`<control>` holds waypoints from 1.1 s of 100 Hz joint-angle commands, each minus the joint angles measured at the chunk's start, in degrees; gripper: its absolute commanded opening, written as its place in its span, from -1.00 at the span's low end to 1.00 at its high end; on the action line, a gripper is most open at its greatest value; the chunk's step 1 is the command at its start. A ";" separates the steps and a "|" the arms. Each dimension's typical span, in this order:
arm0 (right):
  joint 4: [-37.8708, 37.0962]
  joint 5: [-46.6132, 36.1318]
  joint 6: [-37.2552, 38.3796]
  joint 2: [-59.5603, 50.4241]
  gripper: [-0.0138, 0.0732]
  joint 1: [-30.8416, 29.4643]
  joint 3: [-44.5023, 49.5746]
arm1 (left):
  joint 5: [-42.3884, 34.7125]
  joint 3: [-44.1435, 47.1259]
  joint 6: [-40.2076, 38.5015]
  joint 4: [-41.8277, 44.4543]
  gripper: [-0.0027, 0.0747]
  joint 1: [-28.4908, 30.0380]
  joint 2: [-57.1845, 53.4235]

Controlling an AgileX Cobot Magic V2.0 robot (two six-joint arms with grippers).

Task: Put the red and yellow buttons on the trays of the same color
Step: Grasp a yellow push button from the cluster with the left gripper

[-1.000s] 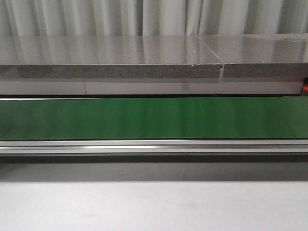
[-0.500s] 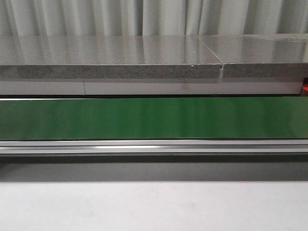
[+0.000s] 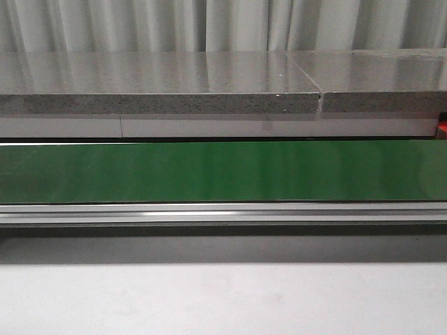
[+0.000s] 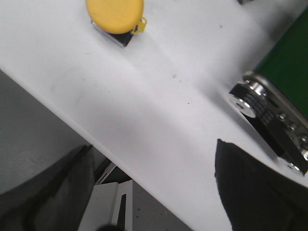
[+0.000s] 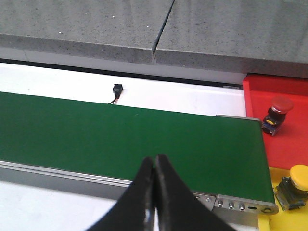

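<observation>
In the left wrist view a yellow button [image 4: 115,14] on a dark base stands on the white table [image 4: 159,96], well away from my left gripper [image 4: 151,192]. That gripper is open and empty, its dark fingers [image 4: 255,192] wide apart over the table's edge. The right wrist view shows a red button [image 5: 276,109] standing on the red tray [image 5: 255,89]. A second yellow button [image 5: 296,185] stands on the yellow tray [image 5: 268,222]. My right gripper [image 5: 155,161] is shut with nothing in it, over the near rail of the green belt [image 5: 120,134]. The front view shows neither gripper.
The green conveyor belt [image 3: 223,171] runs across the front view, with its metal rail [image 3: 223,211] in front and grey stone slabs [image 3: 160,84] behind. The belt's end roller [image 4: 262,113] shows beside the left gripper. A small black connector [image 5: 117,90] lies behind the belt.
</observation>
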 commanded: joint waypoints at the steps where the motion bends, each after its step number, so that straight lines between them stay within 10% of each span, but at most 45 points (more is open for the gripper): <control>1: 0.08 -4.26 -0.58 0.40 -0.77 -0.13 -1.23 | -1.79 -1.17 -1.00 -1.17 0.40 0.99 0.61; 110: 0.08 -4.29 -0.58 0.40 -0.77 -0.13 -1.23 | -7.45 -17.90 0.14 -0.91 0.28 2.03 26.89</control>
